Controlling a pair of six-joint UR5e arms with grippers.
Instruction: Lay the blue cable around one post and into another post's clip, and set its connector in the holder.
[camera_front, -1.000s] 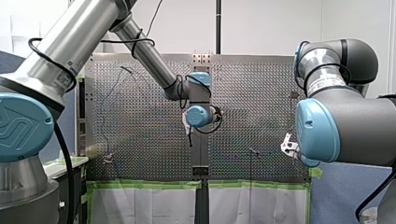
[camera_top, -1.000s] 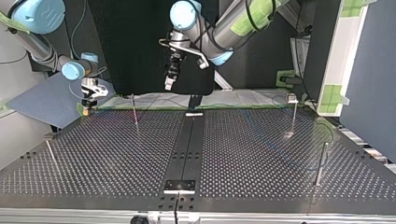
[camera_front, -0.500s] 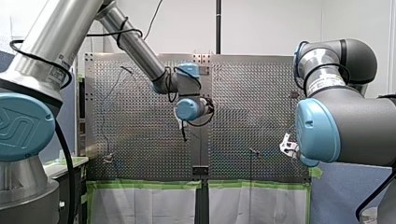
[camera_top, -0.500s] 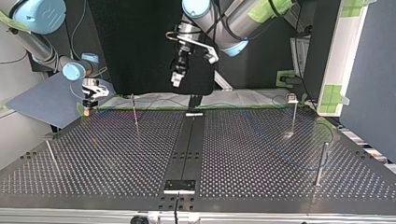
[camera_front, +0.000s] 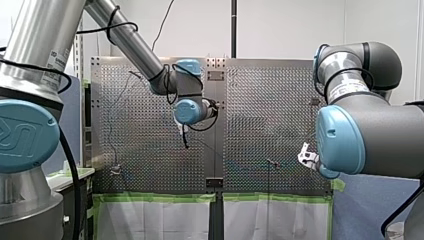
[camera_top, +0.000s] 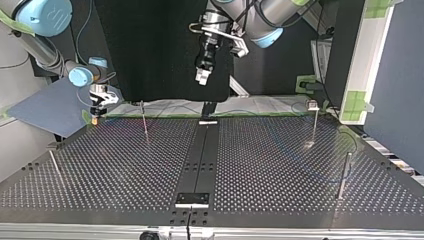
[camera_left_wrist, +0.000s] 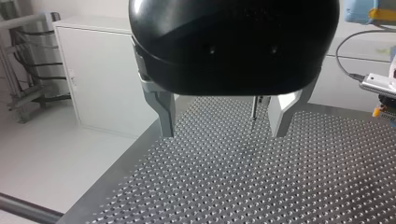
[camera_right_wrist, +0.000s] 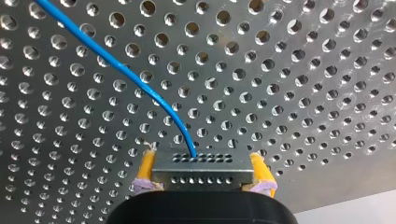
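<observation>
In the right wrist view my right gripper is shut on a grey connector, held between its yellow pads. The blue cable leaves the connector's top face and curves away over the perforated table. In the top view this gripper hangs at the table's far corner, at the view's left. My left gripper hovers high over the table's far middle. It is open and holds nothing, with a thin post showing ahead between its metal fingers.
Thin posts stand on the table: one at the far left of the top view, one with a clip on top at the far right, one near right, one near left. A black strip runs down the middle.
My left arm has swung toward the top view's right and risen a little, gripper still open. My right arm has stayed where it was with the connector.
</observation>
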